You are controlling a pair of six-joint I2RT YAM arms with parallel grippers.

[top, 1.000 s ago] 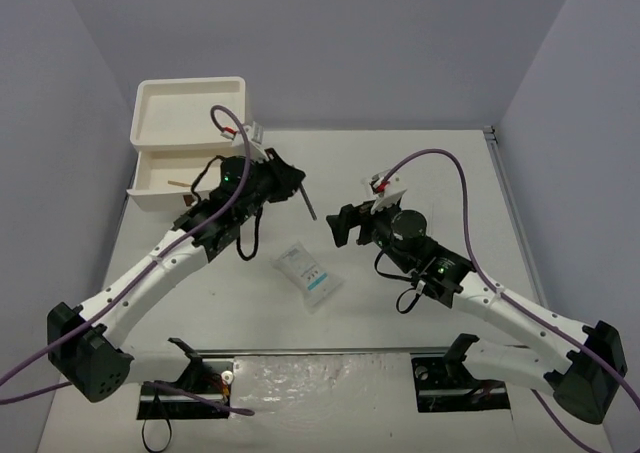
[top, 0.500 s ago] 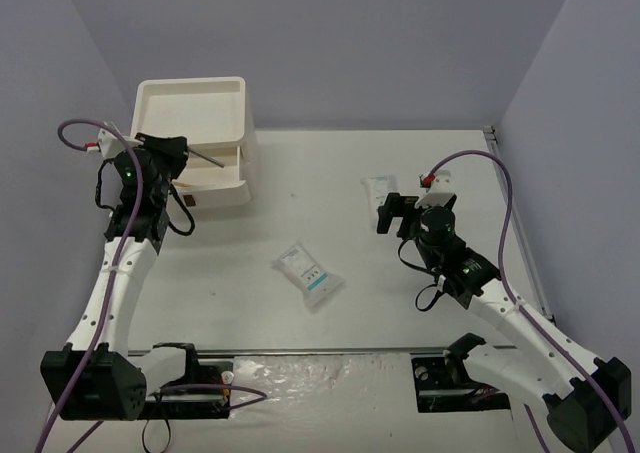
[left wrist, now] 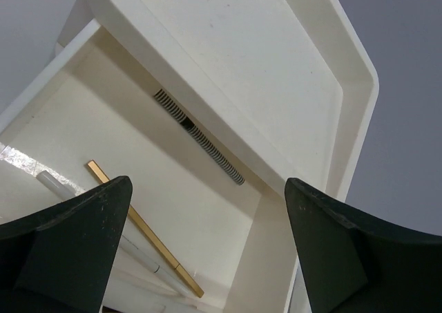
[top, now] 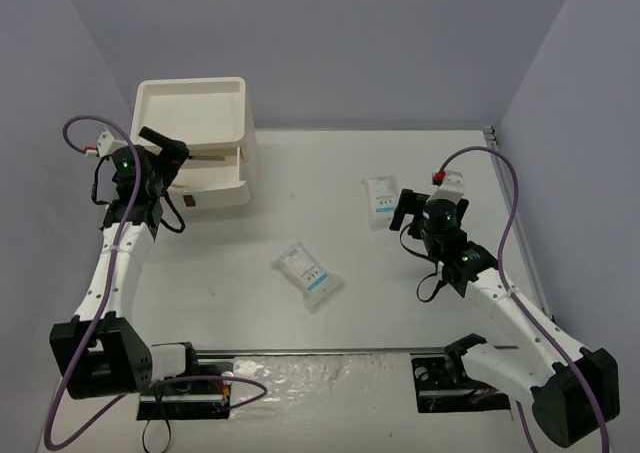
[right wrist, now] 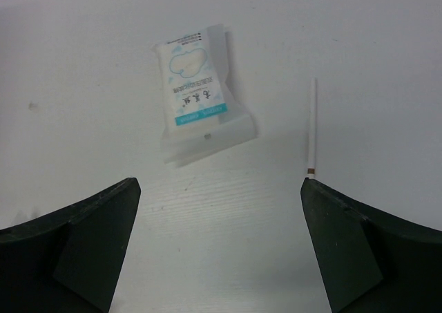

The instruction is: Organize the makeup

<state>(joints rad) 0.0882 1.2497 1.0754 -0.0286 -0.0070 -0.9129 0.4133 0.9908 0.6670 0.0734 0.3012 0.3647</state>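
Far left of me stands the drawer box [top: 220, 195], sticks [left wrist: 141, 223] lying inside it. One packet [top: 309, 275] lies mid-table, a second packet [top: 379, 199] behind it, rightward.

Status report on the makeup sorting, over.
Left gripper open at the drawer, striped stick lying inside. Right gripper open over a packet; second packet mid-table. Nothing blocking either.

1. The table [top: 330, 173] is white, with pale lilac-grey walls [top: 330, 43] behind it and on both sides.
2. A white drawer box [top: 190, 113] stands at the table's far left corner. Its top is a shallow tray with a raised rim.
3. One drawer [left wrist: 103, 133] stands open just under that tray.
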